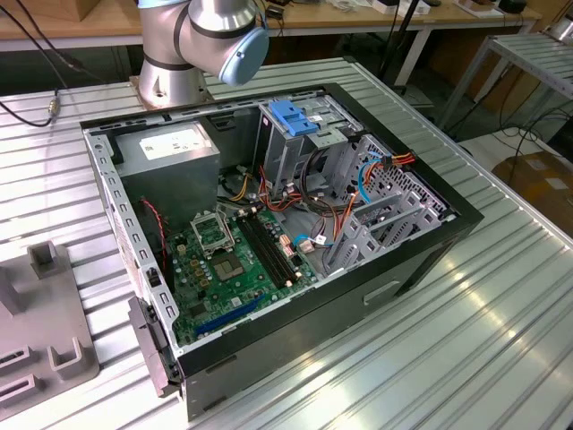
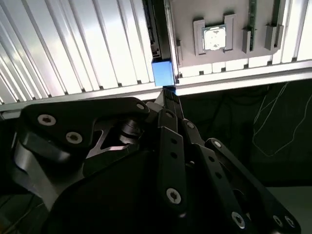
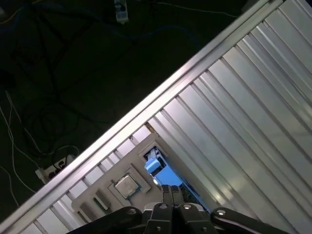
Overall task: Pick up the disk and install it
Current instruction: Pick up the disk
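In both wrist views my gripper [image 2: 168, 93] [image 3: 171, 187] points down over the ribbed metal table near its edge. Its fingers are shut on nothing, just short of the blue end of the disk [image 2: 161, 72] [image 3: 157, 168], which I see edge-on as a thin dark strip running away from the fingertips. The disk is at a grey fixture plate [image 2: 195, 14] [image 3: 105, 192]; whether it touches the plate I cannot tell. In the exterior view the open computer case [image 1: 269, 224] lies on its side, with a metal drive cage [image 1: 304, 148] at its far end.
A blue latch piece [image 1: 295, 116] sits atop the drive cage. Cables [image 1: 358, 179] and the motherboard [image 1: 233, 260] crowd the case. The fixture plate carries a processor chip [image 2: 214, 38] [image 3: 126, 185]. The arm's base [image 1: 179, 54] stands behind the case. Dark floor with cables lies beyond the table edge [image 3: 73, 73].
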Tool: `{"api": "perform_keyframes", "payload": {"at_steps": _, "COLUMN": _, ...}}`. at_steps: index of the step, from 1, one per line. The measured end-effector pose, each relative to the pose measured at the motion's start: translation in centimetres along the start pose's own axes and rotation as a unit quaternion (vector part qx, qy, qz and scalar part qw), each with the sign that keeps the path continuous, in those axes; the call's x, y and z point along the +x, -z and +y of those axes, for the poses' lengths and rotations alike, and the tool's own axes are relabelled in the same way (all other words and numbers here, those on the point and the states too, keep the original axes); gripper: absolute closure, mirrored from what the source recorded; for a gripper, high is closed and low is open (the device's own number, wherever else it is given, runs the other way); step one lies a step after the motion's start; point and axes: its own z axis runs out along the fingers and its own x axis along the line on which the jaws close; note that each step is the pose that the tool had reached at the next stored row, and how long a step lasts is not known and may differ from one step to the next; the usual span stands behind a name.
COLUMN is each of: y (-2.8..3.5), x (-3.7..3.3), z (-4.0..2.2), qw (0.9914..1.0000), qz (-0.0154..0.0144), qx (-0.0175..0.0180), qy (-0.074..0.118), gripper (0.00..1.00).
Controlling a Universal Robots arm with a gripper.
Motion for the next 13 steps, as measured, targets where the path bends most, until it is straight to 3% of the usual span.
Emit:
{"api": "perform_keyframes", "payload": {"at_steps": 3, "y": -0.04, "x": 0.00, "z": 0.00, "qw": 0.99959, "qz": 0.0013, "qx": -0.0007, "qy": 0.029, "gripper": 0.90}}
{"api": "perform_keyframes", "payload": {"at_steps": 4, "y": -0.07, "x": 0.00, "z": -0.01, "qw": 0.99897, "qz": 0.0020, "qx": -0.0011, "qy": 0.045, "gripper": 0.90}}
{"api": "perform_keyframes", "payload": {"at_steps": 6, "y": -0.12, "x": -0.01, "z": -0.02, "qw": 0.99676, "qz": 0.0035, "qx": -0.0020, "qy": 0.080, "gripper": 0.90}}
{"api": "perform_keyframes", "payload": {"at_steps": 10, "y": -0.19, "x": -0.01, "z": -0.03, "qw": 0.99273, "qz": 0.0053, "qx": -0.0030, "qy": 0.120, "gripper": 0.90}}
{"api": "perform_keyframes", "payload": {"at_steps": 13, "y": -0.24, "x": 0.00, "z": -0.03, "qw": 0.98830, "qz": 0.0067, "qx": -0.0038, "qy": 0.152, "gripper": 0.90}}
